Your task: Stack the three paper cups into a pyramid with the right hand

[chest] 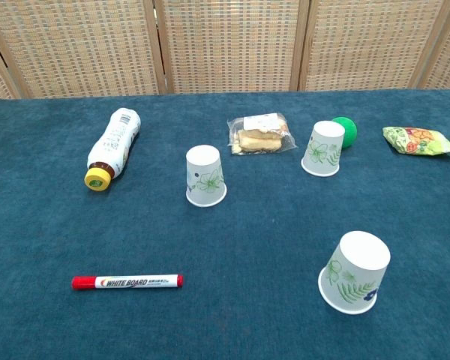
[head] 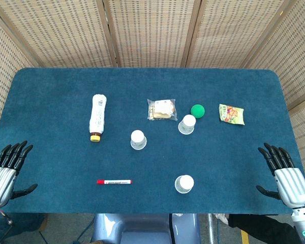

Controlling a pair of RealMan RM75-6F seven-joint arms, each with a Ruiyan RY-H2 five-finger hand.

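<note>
Right, three cups [head: 138,140] upside down, well apart; right hand [head: 286,178] at 4 o'clock, left hand [head: 7,170] at 8, fingers apart, wrists cut off; neither in chest cam.

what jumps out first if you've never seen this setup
Three upside-down paper cups stand apart on the blue table: one mid-table, one further back on the right right next to a green ball, and one nearest the robot. The left hand and right hand wait open at the near corners, holding nothing.
</note>
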